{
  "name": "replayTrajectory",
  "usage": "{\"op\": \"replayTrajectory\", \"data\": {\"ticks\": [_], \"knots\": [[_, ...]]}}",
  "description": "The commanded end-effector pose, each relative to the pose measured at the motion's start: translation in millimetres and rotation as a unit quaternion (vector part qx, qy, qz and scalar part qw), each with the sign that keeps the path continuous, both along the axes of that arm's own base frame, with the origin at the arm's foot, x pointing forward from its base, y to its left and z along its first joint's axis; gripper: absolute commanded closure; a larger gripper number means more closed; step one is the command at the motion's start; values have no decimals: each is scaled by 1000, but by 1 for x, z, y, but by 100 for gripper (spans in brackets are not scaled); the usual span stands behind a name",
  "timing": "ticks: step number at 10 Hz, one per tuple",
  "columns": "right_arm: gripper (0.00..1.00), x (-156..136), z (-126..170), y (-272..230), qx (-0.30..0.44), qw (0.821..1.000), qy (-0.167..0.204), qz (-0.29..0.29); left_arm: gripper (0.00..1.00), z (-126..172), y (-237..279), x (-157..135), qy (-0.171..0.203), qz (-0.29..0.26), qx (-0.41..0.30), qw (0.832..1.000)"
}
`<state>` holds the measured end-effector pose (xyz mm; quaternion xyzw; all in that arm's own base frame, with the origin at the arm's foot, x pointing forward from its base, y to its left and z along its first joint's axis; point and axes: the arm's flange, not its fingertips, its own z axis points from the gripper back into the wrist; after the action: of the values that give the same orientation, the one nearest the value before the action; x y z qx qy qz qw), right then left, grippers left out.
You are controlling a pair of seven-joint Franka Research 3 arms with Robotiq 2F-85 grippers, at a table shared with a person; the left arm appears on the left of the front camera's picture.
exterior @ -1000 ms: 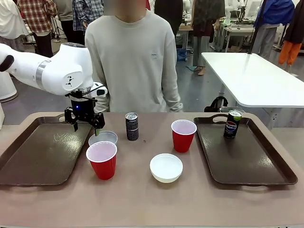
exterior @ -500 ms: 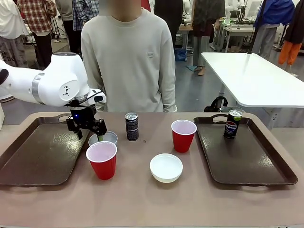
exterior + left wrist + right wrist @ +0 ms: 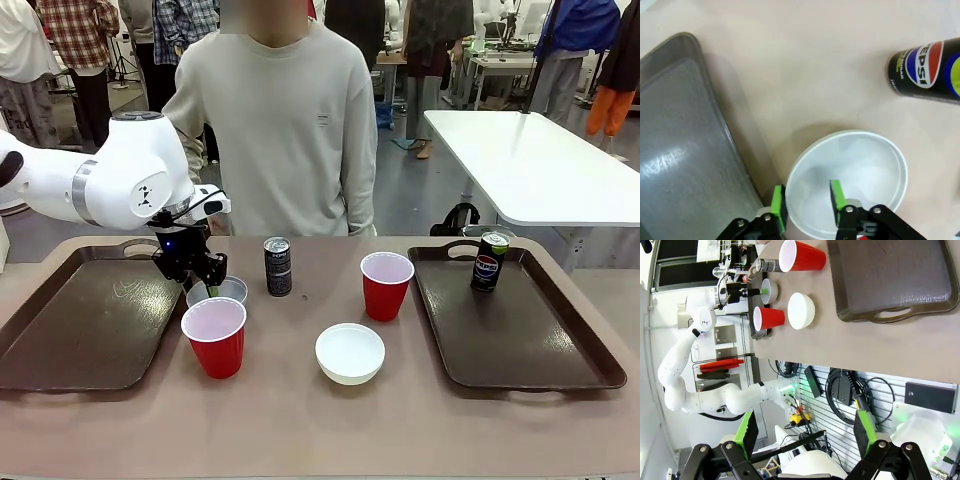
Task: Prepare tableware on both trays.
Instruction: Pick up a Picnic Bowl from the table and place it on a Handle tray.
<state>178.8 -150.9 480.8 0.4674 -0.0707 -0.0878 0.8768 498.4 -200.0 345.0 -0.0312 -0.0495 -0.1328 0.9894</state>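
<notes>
The left gripper (image 3: 807, 197) straddles the rim of an empty white bowl (image 3: 860, 165), its jaws partway together, one outside the wall and one inside. Whether they pinch it cannot be told. An empty red cup (image 3: 214, 335) and a black can (image 3: 277, 266) stand just beside it, the left tray (image 3: 70, 320) lies on its other side, and the right gripper (image 3: 806, 425) gapes wide, holding nothing.
</notes>
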Motion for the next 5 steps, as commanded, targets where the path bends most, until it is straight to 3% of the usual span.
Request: {"op": "replayTrajectory", "data": {"ticks": [1, 2, 5], "knots": [[0, 0, 0, 0, 8, 1000, -7, 7, 88, -2, 3, -4, 1, -6, 1, 1000], [0, 0, 0, 0, 8, 1000, -7, 7, 100, 11, 10, -14, -25, -3, 9, 1000], [0, 0, 0, 0, 8, 1000, -7, 7, 100, 106, 79, -73, -113, 17, -43, 993]]}}
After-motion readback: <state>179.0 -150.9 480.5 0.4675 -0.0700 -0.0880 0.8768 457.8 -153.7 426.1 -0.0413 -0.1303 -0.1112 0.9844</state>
